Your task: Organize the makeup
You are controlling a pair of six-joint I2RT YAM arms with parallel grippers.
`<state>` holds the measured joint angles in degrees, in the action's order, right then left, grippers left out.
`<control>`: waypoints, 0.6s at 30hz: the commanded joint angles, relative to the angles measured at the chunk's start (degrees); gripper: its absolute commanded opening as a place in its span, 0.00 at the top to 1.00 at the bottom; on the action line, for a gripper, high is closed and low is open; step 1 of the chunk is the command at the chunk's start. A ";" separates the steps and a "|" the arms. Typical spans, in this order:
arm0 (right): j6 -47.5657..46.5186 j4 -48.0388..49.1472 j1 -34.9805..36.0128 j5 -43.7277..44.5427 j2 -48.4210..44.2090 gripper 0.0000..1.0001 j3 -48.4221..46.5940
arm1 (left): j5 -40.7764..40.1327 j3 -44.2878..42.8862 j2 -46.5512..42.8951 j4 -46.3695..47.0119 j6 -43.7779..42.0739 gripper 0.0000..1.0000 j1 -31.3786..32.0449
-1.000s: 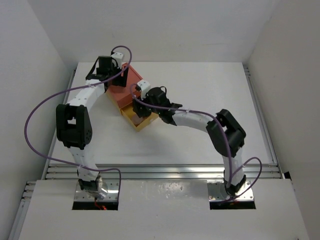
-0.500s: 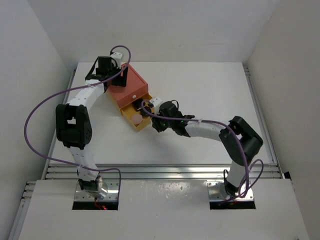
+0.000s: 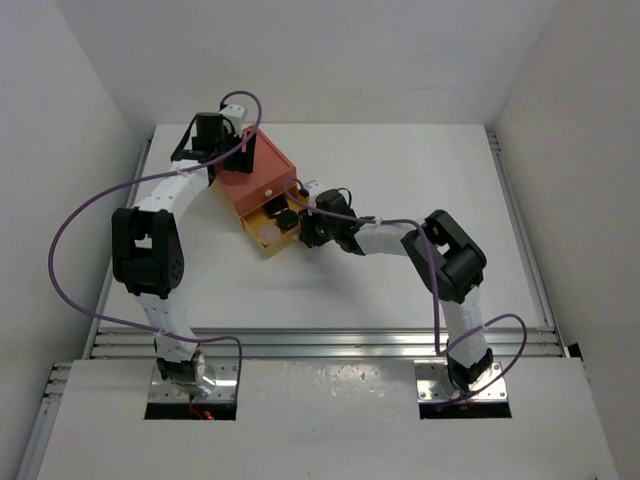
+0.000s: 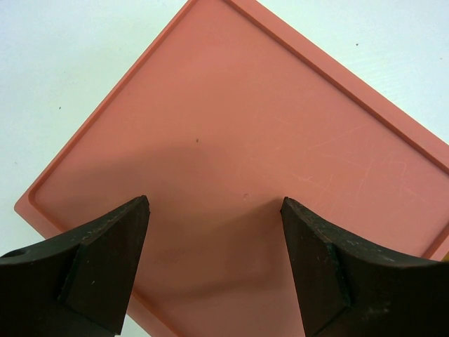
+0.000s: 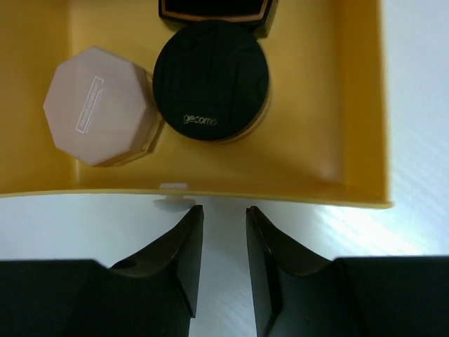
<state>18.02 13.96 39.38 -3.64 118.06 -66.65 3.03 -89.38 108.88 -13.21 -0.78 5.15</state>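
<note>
The yellow drawer [image 5: 330, 140] stands pulled out of the orange-red box [image 3: 262, 168]. In it lie a pink octagonal disc [image 5: 98, 105], a black round compact [image 5: 210, 77] and the edge of a black square compact with gold trim [image 5: 214, 8]. The tan bottle and the white bottle are out of view. My right gripper [image 5: 224, 209] is empty, its fingers a narrow gap apart, just outside the drawer's front wall beside a small white knob [image 5: 172, 203]; it also shows in the top view [image 3: 303, 228]. My left gripper [image 4: 214, 200] is open over the box's lid [image 4: 266, 126].
The box sits at the table's back left, with the left arm [image 3: 150, 240] curving along the left wall. White table surface [image 3: 420, 170] lies to the right of the box and in front of the drawer.
My right gripper has drawn back from above the drawer's inside and now sits low at the drawer's front wall. The left arm has not moved.
</note>
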 commanded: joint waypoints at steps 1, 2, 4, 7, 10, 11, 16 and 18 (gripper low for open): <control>3.51 7.75 -0.17 -0.23 1.72 0.69 -6.28 | -0.39 2.28 2.48 -5.33 -0.81 0.18 -0.58; 4.47 8.36 -0.18 0.03 2.34 0.69 -7.60 | -0.39 2.28 2.48 -5.33 -0.81 0.18 -0.58; 5.79 8.72 -0.18 1.34 4.01 0.69 -9.19 | -0.39 2.28 3.00 -5.33 -1.33 0.18 -0.58; 7.56 9.24 -0.18 3.54 7.26 0.69 -12.97 | 0.14 2.28 3.00 -5.33 -1.33 0.18 -0.58; 8.52 9.07 0.78 5.83 10.87 0.69 -17.79 | 0.66 2.81 3.00 -5.33 -1.33 0.18 -0.58; 8.78 8.72 -0.17 6.01 11.57 0.68 -18.68 | 0.66 2.81 3.00 -5.33 -1.33 0.18 -0.58; 7.74 8.01 -0.26 6.89 16.67 0.67 -25.37 | 1.19 3.34 3.00 -5.33 -1.33 0.18 -0.58; 7.82 8.54 -0.17 7.41 17.90 0.66 -26.42 | 1.19 3.34 3.00 -5.33 -1.33 0.18 -0.58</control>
<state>25.34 19.27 39.18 1.78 135.28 -89.67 3.92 -88.66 108.92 -11.86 -0.99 5.13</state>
